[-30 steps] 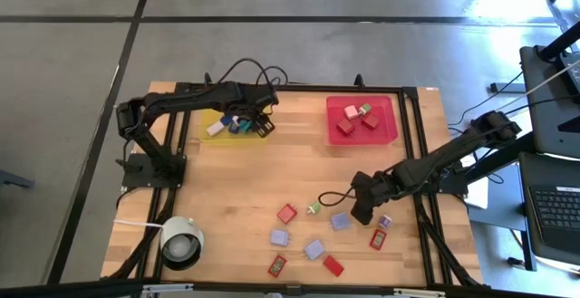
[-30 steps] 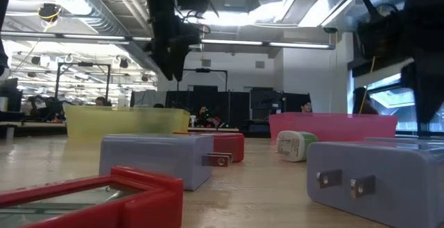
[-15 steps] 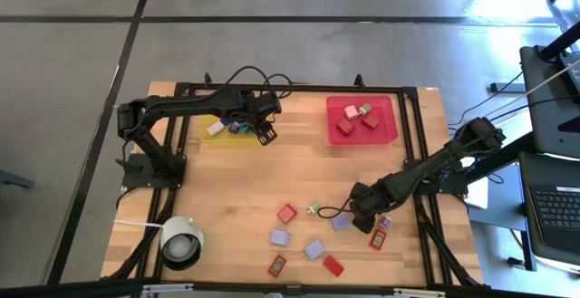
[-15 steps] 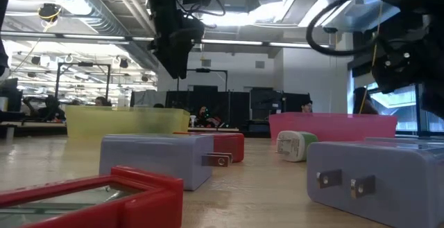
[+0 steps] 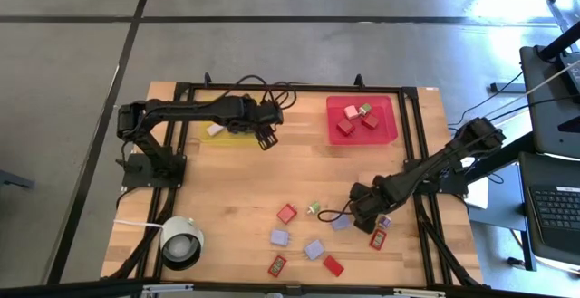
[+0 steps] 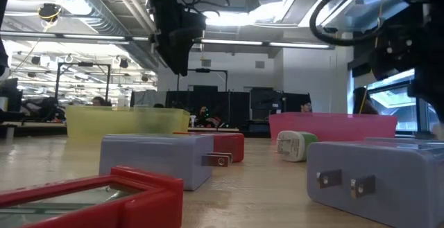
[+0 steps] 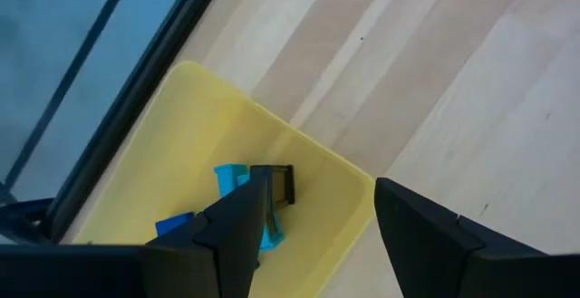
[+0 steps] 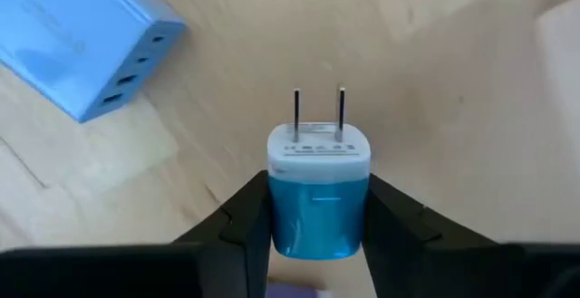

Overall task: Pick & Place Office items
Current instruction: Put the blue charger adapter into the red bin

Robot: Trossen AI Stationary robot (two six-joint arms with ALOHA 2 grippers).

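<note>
Several office items, red and lilac blocks such as a red one (image 5: 287, 214) and a lilac one (image 5: 314, 248), lie on the wooden table near its front edge. My right gripper (image 5: 362, 213) points down among them, shut on a teal charger plug (image 8: 318, 189) that has a white face and two prongs. The high view hides that plug under the gripper. My left gripper (image 5: 265, 136) hangs open and empty just past the yellow tray's (image 5: 220, 129) right corner. In the tray lie blue pieces (image 7: 237, 198) and a dark clip. My right gripper pinches the plug's teal body by its two opposite sides (image 8: 283, 209), one finger (image 8: 243, 218) on each, behind the white pronged face. The fingers come from above, pointing down, and the prongs stick out level past them. Whether the plug rests on the table, I cannot tell.
A red tray (image 5: 385, 108) with several small blocks stands at the back right. A white cylinder (image 5: 181, 241) stands at the front left. A lilac block (image 8: 86, 40) lies close beside the held plug. Bare wood lies between the trays and the loose items.
My left gripper has moved only a little and is now just past the yellow tray's corner. My right gripper has sunk a little toward the loose items and turned about its own axis.
</note>
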